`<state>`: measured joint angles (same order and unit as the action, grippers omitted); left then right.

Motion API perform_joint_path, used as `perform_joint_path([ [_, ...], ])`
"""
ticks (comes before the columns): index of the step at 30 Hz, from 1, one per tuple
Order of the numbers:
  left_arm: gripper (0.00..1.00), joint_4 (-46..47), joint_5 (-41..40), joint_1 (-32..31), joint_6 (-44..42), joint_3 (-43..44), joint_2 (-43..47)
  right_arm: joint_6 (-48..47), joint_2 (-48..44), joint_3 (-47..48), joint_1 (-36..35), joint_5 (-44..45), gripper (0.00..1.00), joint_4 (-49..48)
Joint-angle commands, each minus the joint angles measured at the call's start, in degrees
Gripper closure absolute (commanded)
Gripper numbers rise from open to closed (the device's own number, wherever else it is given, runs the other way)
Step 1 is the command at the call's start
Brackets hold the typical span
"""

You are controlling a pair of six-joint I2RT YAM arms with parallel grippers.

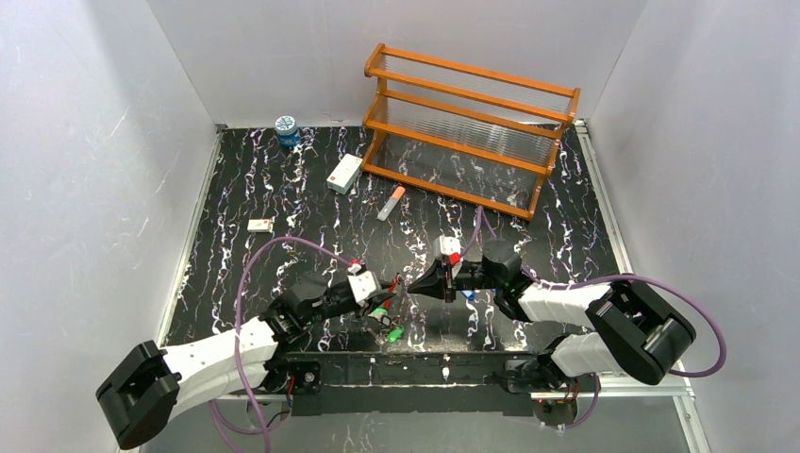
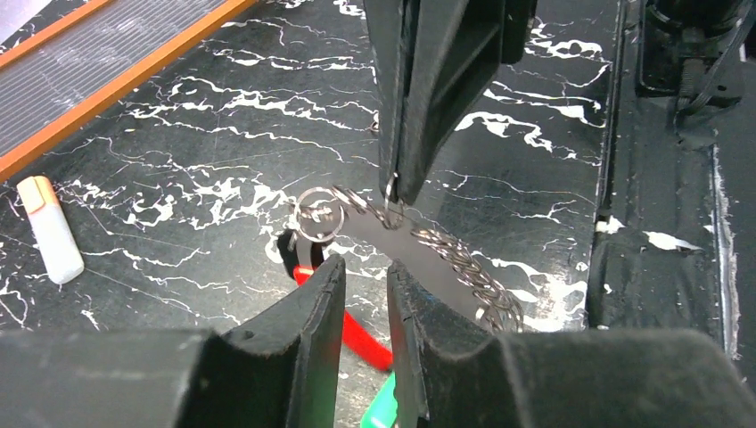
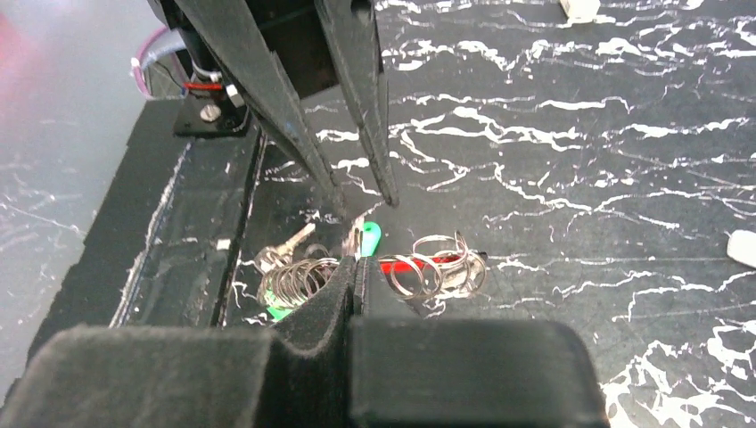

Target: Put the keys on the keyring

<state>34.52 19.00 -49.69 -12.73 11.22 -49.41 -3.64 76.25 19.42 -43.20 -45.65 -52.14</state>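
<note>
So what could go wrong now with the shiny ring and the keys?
1. The right end effector pinches the silver-and-red wire keyring only at its very tips, so the thin wire may slip out.
2. The left end effector is open and sits very close to the right one, so they could bump.
3. The green-headed key lies right beside them and could get knocked away.

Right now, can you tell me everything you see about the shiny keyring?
The keyring looks like thin silvery metal wire, with small round loops linked in a twisted string and a red part by one end. It is near the front edge of the table. The shut right end effector pinches its middle; the left end effector hovers close by, jaws slightly apart.
</note>
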Motion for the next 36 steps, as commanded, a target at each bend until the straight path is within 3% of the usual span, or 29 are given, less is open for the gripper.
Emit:
perform_joint_path([
  [1,0.77,12.2,2.1,-0.2,4.6,-4.0,1.7,5.7,-1.2,-0.8,0.0,-1.9,0.99,-11.7],
  [17,0.76,21.5,4.8,-0.3,7.4,-4.1,-3.4,6.6,-0.9,-0.2,0.0,-3.2,0.99,-12.1],
  [28,0.85,23.6,5.4,-0.2,7.7,-2.8,-6.5,6.5,-0.6,0.3,0.0,-3.9,0.99,-11.1],
  [36,0.85,25.1,5.5,-0.2,8.1,-2.4,-7.8,6.5,-0.1,0.6,0.0,-4.7,0.99,-10.7],
])
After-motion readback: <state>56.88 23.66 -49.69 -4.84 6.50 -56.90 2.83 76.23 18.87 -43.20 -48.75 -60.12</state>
